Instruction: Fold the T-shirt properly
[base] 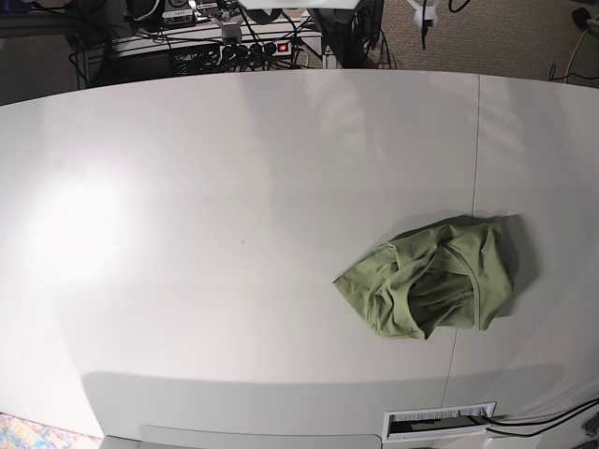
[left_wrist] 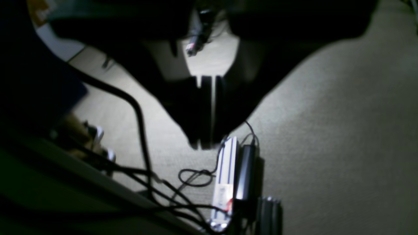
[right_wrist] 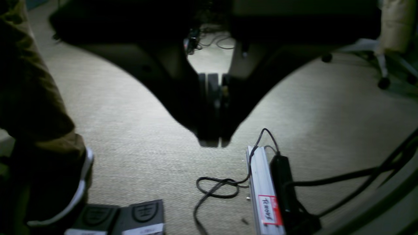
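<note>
Your T-shirt (base: pixel 432 276) lay crumpled near the bench's (base: pixel 187 234) right edge, with bare surface stretching wide to its left. Your left hand (left_wrist: pixel 205 143) and right hand (right_wrist: pixel 214 142) hung closed and empty above carpet (right_wrist: pixel 326 107).

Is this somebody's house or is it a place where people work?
Probably an office or lab. There's a big white table with a crumpled T-shirt on it, carpet floor with a power strip and cables, and an office chair.
</note>
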Motion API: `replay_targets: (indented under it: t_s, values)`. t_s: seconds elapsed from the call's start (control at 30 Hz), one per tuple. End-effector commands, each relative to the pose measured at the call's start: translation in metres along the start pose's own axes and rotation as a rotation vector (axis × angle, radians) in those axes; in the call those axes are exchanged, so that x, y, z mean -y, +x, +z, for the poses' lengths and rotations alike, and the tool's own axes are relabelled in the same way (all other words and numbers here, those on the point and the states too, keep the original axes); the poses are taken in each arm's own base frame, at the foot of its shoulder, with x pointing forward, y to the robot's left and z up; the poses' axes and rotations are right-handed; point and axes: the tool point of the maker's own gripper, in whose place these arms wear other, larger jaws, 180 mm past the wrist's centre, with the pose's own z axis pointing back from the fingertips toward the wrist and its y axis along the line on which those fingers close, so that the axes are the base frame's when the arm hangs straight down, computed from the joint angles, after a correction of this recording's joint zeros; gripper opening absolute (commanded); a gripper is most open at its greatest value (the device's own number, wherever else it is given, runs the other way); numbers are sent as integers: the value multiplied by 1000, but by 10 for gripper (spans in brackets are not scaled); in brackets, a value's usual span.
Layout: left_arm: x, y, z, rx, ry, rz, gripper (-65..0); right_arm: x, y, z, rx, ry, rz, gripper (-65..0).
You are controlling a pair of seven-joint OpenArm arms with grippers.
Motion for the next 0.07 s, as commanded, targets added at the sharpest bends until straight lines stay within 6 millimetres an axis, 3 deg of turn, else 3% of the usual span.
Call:
replay_targets:
  t_s: [0.0,0.03]
  values:
    - [4,-7,0,-8,-12,-21,-650,0,-2,0,-6,-11,15,-650]
    - [9,-8,-1,-9,-23,-45,-650,-2,-1,0,-6,-12,34,-650]
